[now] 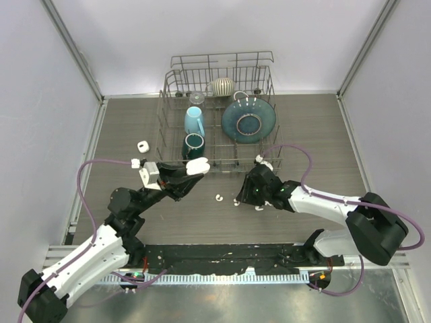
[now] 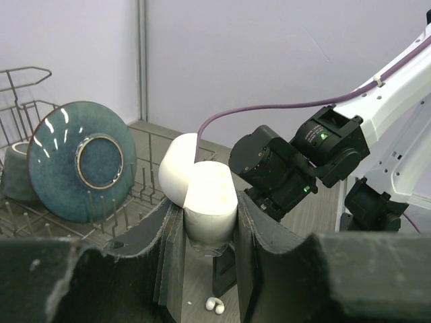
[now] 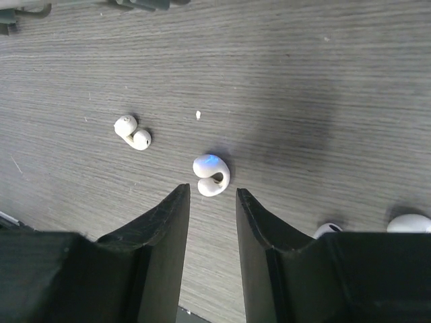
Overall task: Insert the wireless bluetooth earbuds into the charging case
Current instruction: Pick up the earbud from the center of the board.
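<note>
Right gripper [image 3: 212, 191] hung low over the table with its jaws part open and nothing between them. The nearest earbud [image 3: 211, 175] lay on the wood-grain tabletop [image 3: 303, 81] just ahead of the fingertips, on the line of the gap. Its long axis ran roughly away from the gripper, so the jaws would likely close across its narrow width. A second earbud [image 3: 133, 132] lay farther on and to the left, and two more earbuds [image 3: 411, 223] showed at the right edge, partly cut off. This arm was plainly the nearer one. Left gripper [image 2: 207, 202] was clamped on the white charging case [image 2: 209, 192], held above the table (lid seemingly swung up toward the blue plate [image 2: 81, 161]). Only the right wrist view gave the earbud's lie, which the top view reduced to white specks, and only the left wrist view showed the case close up
</note>
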Motion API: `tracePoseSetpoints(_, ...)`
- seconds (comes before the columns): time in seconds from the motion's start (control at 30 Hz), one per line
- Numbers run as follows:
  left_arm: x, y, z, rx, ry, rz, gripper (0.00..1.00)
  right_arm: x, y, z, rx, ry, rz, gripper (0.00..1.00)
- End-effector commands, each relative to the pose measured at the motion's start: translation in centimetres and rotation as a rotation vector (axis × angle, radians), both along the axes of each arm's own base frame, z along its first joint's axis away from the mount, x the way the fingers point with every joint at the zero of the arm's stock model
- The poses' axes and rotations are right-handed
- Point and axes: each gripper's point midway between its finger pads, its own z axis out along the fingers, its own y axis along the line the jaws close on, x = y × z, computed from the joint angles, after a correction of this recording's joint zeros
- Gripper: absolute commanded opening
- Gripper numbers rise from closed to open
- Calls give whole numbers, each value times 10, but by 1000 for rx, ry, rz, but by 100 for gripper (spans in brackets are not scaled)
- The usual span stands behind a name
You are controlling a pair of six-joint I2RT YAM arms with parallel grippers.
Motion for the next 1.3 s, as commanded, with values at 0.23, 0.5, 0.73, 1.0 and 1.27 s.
tracePoseSetpoints(0.23, 2, 0, 16, -22, -37, 11, 0, 15, 7, -4, -24, -55, 11, 36)
tracePoseSetpoints(0.5, 2, -2, 16, -18, -37, 4, 0, 9, 15, 27, 13, -178, 38, 38)
tracePoseSetpoints(0.73, 1, -1, 19, -23, -41, -1, 0, 5, -2, 21, 9, -206, -69, 35)
tracePoseSetpoints(1.0, 0, -1, 19, -23, -39, 0, 0, 0, -8, 5, 48, -200, -119, 33)
tracePoseSetpoints(1.27, 1, -2, 17, -21, -32, -2, 0, 7, 1, 5, 100, -226, -138, 33)
